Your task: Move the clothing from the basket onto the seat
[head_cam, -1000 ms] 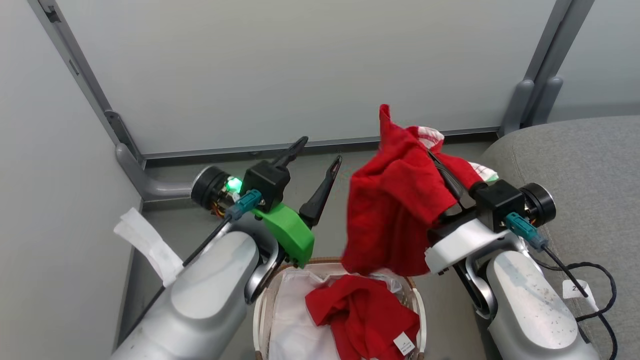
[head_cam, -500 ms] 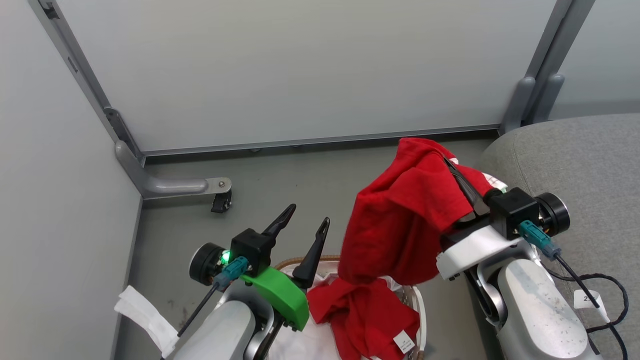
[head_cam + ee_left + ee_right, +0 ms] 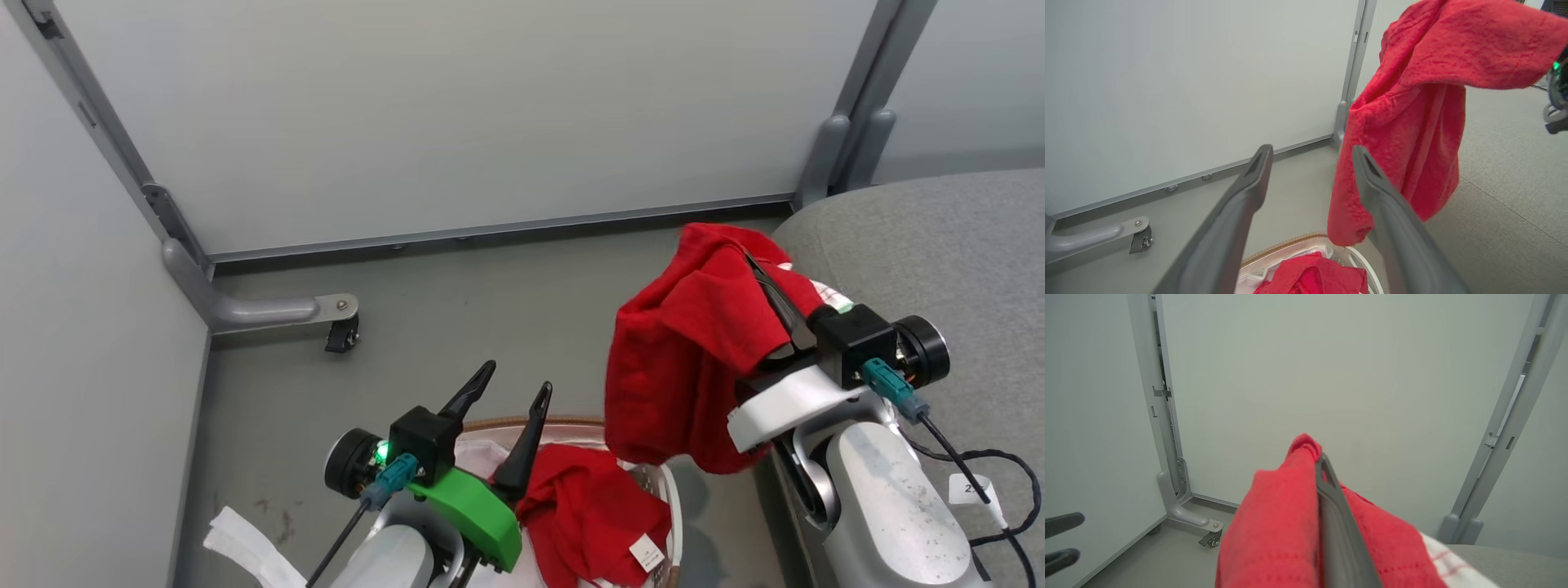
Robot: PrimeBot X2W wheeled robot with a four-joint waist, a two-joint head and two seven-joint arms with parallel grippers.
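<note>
At the lower left, the left gripper [image 3: 518, 377] is positioned over the left part of the basket [image 3: 535, 423]. Its jaws are wide apart and empty, and its fingers point up and away toward the wall panel [image 3: 490, 122]. Inside the basket lies a crumpled red garment [image 3: 592, 502], bunched with no clear long axis. A white tag [image 3: 646, 554] shows at its near edge, and white cloth [image 3: 482, 451] lies beside it.

Right of the basket's middle, a second red garment [image 3: 678, 367] is raised out of the basket and draped over the right gripper [image 3: 755, 269], whose jaws are pressed together on a fold of the fabric. Its long axis runs vertically. The top is bunched at the fingertips and the free end hangs straight down. In the left wrist view that end stops just above the basket's right rim without touching it.

Further right, the seat [image 3: 939, 245] lies just beside the raised garment; contact between them cannot be determined. A white cloth with red lines [image 3: 820, 290] shows behind the fingers.
</note>
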